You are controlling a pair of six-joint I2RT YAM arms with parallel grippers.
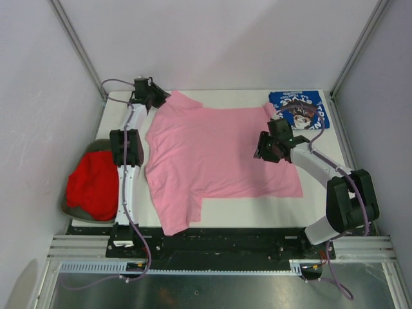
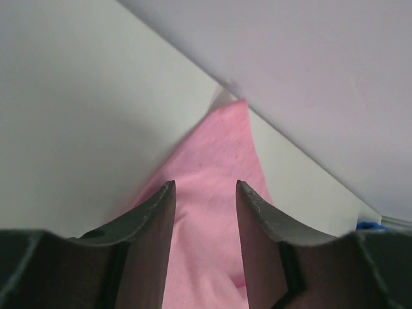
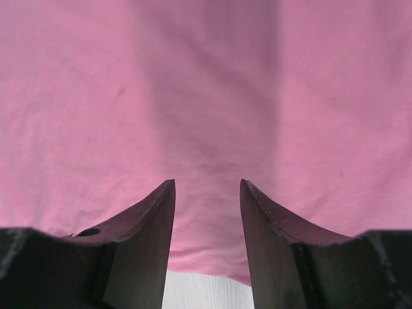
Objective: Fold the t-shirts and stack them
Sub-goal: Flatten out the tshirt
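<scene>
The light pink t-shirt (image 1: pixel 212 154) lies spread flat across the middle of the table. My left gripper (image 1: pixel 154 100) is open at the shirt's far left sleeve; in the left wrist view the pink sleeve (image 2: pixel 219 167) lies between and beyond my open fingers (image 2: pixel 206 190). My right gripper (image 1: pixel 264 149) is open just above the shirt's right part; its wrist view shows pink cloth (image 3: pixel 206 96) under the open fingers (image 3: pixel 206 187), with the hem edge near their base. The blue printed t-shirt (image 1: pixel 299 109) lies folded at the far right corner. The red t-shirt (image 1: pixel 93 187) is bunched in the grey bin.
The grey oval bin (image 1: pixel 96 145) sits on the table's near left corner. White enclosure walls (image 1: pixel 225 38) stand close behind and beside the table (image 1: pixel 257 212). A strip of table shows along the near edge.
</scene>
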